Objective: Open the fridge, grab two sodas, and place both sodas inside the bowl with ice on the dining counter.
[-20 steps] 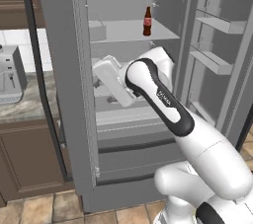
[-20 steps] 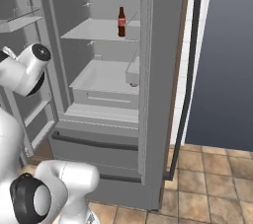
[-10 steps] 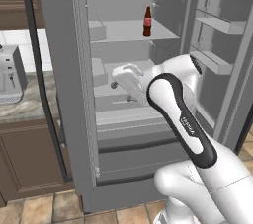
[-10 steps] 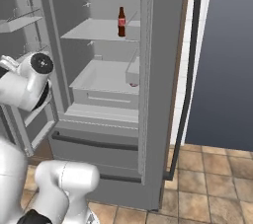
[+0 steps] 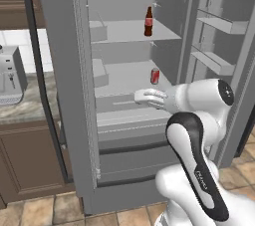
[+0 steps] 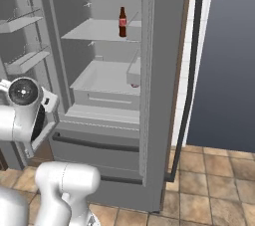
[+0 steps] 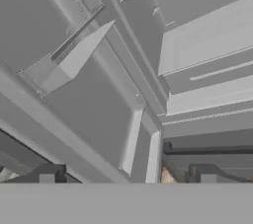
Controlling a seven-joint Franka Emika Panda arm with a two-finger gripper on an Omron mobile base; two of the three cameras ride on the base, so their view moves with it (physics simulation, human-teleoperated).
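The grey fridge point(image 5: 60, 70) stands with both doors open. A dark cola bottle point(image 5: 148, 22) with a red label stands on the upper shelf, and it is also on that shelf in the right base view point(image 6: 122, 22). A red can point(image 5: 155, 76) sits on the shelf below. My gripper point(image 5: 145, 97) hovers just below and in front of the can, apart from it. In the hand view the gripper point(image 7: 127, 178) is open, its fingertips point(image 7: 47, 176) wide apart with nothing between them, facing the fridge point(image 7: 99, 104) shelves and drawers. The bowl, the ice and the dining counter are out of view.
The open left door point(image 5: 55, 120) with its dark handle point(image 5: 42, 80) juts toward me. The right door's shelves point(image 5: 219, 26) are close to my elbow. A coffee machine point(image 5: 10, 78) sits on the side counter over brown cabinets point(image 5: 30, 160). The floor is tiled point(image 6: 214, 180).
My hand has swung right and down from the middle shelf area to just under the can. The elbow moved right. The jaws stayed wide open.
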